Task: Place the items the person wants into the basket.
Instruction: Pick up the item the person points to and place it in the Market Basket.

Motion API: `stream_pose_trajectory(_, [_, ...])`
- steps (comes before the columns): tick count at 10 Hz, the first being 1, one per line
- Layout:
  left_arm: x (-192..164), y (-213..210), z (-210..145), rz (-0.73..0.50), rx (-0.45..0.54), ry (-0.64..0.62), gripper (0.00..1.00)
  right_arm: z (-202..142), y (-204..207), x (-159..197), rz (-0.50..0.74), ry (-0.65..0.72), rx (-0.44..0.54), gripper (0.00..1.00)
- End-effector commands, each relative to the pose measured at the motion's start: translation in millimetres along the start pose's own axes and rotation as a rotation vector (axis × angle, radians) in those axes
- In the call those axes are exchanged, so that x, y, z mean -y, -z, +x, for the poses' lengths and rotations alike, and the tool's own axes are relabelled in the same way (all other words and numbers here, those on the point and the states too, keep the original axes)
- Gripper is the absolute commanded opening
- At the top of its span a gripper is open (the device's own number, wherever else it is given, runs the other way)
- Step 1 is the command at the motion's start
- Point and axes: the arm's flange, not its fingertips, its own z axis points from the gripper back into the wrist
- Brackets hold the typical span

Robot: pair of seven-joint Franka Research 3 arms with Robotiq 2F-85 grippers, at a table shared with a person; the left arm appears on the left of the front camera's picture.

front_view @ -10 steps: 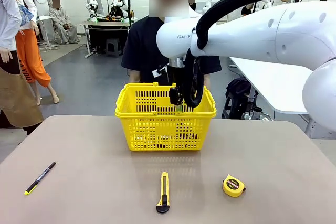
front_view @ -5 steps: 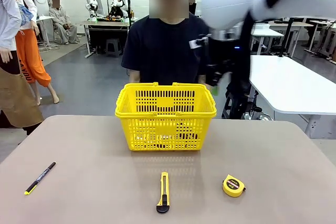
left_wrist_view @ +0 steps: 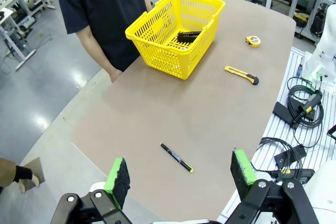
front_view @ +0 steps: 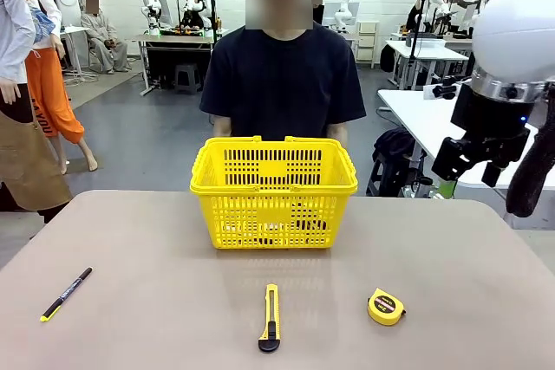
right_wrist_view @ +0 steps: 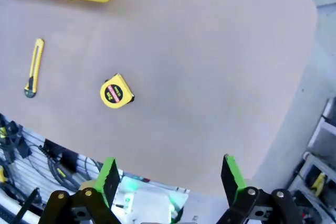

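Work seems to be between two pick-ups. The right tool [right_wrist_view: 169, 176] hangs high over the near right part of the brown counter [front_view: 156, 240]. Its green pads are wide apart and hold nothing. The left tool [left_wrist_view: 179, 170] hangs high over the left end, wide and empty too.

The big yellow plastic basket [front_view: 273, 186] sits at the far middle, just in front of the person in the dark T-shirt [front_view: 286, 84]. The left wrist view shows a long black stapler [left_wrist_view: 187, 36] lying inside it. The round yellow-and-black tape measure [front_view: 386, 307] lies on the counter at the near right, well apart from the basket.

I think the tape measure goes in next. The right tool is closest. It would need to come down over it, close on its sides, lift it over the rim and let go. The yellow-and-black utility knife [front_view: 270, 318] and the slim black pen with a yellow tip [front_view: 65, 294] should be left alone.

What else lies in the basket is too small to make out. In the front view the basket hides the person's hands, and the right arm is cut off at the right edge.
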Motion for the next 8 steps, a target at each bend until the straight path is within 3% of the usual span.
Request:
stream_pose_trajectory(1, [-0.4, -0.6, -0.2, -0.005, 0.01, 0.008, 1.0, 3.5, 2.8, -1.1, 0.042, 0.008, 0.046, 1.0])
stream_pose_trajectory(2, [-0.4, -0.6, -0.2, -0.005, 0.01, 0.008, 1.0, 4.7, -0.3, 0.0, 0.05, 0.078, 0.056, 1.0])
stream_pose_trajectory(3, [-0.4, -0.6, -0.2, -0.005, 0.01, 0.008, 1.0, 0.2, -0.1, 2.3, 0.01, 0.009, 0.015, 1.0])
stream_pose_trajectory(8, [-0.4, -0.6, -0.2, -0.005, 0.01, 0.008, 1.0, 0.2, -0.1, 2.3, 0.01, 0.009, 0.015, 1.0])
